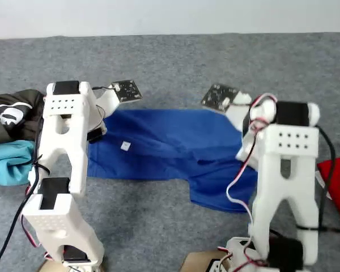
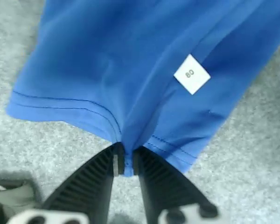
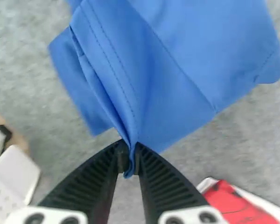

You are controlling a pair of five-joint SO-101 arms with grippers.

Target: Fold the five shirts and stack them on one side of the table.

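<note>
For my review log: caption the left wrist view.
The left gripper pinches the blue shirt by its hem.

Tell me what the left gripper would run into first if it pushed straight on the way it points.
The blue shirt: the left gripper is shut on its hem, so going on would likely just bunch that cloth ahead of it. Depth beyond is unclear.

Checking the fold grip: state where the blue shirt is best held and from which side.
Probably the stitched hem edges, one toward each end, approached from the arms' side. The blue shirt lies flat and wide, so thin edges offer the pinch; the left tool and right tool are each shut on one.
</note>
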